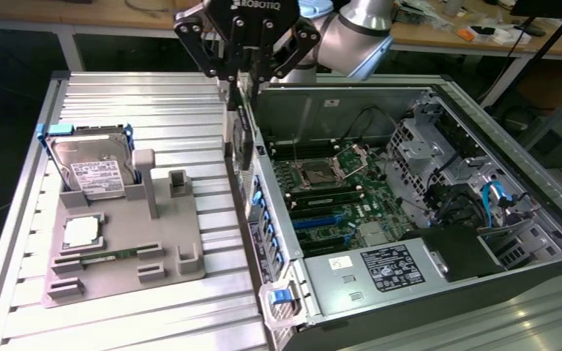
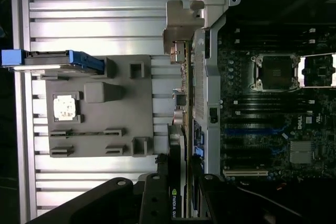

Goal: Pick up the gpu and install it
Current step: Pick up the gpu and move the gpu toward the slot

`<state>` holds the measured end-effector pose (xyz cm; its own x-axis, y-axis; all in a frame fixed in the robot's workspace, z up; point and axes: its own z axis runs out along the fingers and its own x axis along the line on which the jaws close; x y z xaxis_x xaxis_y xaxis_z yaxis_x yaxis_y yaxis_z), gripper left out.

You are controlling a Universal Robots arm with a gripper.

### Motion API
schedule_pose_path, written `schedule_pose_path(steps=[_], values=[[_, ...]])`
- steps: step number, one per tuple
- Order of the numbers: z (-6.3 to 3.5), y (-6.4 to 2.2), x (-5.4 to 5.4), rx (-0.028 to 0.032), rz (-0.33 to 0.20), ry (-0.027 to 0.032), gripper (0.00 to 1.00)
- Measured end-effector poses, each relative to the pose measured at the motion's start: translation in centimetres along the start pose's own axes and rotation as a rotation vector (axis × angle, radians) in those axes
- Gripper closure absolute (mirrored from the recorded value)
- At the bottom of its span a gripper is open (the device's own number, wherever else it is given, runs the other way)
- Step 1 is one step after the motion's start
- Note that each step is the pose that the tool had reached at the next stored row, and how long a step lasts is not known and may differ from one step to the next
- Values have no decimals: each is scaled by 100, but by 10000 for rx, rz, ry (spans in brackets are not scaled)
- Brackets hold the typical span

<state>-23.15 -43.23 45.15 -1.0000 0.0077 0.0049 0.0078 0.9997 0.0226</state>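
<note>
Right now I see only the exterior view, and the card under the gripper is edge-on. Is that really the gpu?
Observer: Yes. In the wrist view the gripper clamps the gpu, and the black cooler on it reads NVIDIA.
Operator: Where does it hang?
Observer: Beside the case wall, on the side of the grey tray, not over the motherboard.
Operator: Which end points away from the gripper?
Observer: The end with what looks like the silver bracket.
</note>
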Motion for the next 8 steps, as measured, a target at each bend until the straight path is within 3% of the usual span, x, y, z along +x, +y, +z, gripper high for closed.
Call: schedule_pose_path(steps=[8], values=[[52,1,-367,0,-2,-23,73]])
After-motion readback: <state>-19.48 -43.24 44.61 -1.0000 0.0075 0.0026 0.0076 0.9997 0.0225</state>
